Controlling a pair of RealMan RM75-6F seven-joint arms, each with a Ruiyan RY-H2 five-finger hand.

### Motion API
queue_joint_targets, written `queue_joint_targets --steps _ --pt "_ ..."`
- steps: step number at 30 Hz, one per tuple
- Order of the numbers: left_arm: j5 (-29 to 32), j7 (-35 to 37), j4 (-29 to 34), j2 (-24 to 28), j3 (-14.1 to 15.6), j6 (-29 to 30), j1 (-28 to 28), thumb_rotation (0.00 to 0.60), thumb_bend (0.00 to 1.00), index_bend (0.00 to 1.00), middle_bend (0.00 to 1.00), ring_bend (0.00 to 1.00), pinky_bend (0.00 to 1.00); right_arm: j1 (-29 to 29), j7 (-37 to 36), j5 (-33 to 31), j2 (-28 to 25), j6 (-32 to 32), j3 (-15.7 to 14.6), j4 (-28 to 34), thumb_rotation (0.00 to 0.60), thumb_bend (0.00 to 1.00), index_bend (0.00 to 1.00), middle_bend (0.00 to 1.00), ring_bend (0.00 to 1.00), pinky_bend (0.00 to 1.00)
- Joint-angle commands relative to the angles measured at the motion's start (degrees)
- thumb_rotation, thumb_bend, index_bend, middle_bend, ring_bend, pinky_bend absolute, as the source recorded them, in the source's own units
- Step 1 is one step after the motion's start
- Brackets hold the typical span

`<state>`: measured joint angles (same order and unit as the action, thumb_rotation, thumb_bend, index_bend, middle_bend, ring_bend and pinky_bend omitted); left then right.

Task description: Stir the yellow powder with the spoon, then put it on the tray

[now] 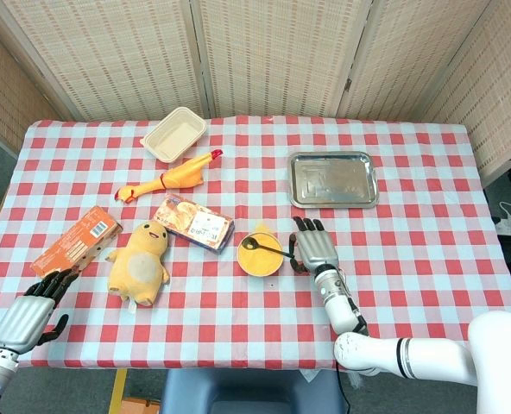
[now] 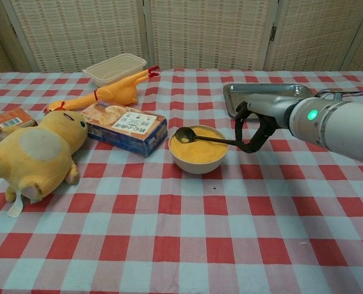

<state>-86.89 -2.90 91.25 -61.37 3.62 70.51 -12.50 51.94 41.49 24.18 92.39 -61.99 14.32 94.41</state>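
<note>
The left hand (image 1: 33, 312) rests at the near left corner of the table, fingers loosely curled and holding nothing. In the middle sits the bowl (image 2: 198, 158) of yellow powder (image 2: 200, 150). The spoon (image 2: 201, 137) has its scoop at the bowl's left rim, and its handle runs right to the right hand (image 2: 253, 127), which pinches the end. So the stirring step looks under way. Further right and back is the metal tray (image 1: 333, 179), with nothing on it. Putting the spoon there is not yet done.
</note>
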Motion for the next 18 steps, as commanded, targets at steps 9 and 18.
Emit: queue_joint_targets --steps 9,18 --pt "-0.21 0.28 -0.15 -0.05 0.05 0.03 -0.06 0.600 0.49 0.00 0.00 0.00 0.20 0.44 -0.83 -0.23 0.58 -0.56 -0.12 -0.54 0.600 0.32 0.54 0.04 0.00 0.03" --pt "-0.60 0.51 -0.27 -0.09 0.21 -0.03 -0.15 0.600 0.49 0.00 0.00 0.00 0.20 0.63 -1.24 0.03 0.77 -1.07 -0.21 -0.65 0.600 0.32 0.55 0.05 0.00 0.03"
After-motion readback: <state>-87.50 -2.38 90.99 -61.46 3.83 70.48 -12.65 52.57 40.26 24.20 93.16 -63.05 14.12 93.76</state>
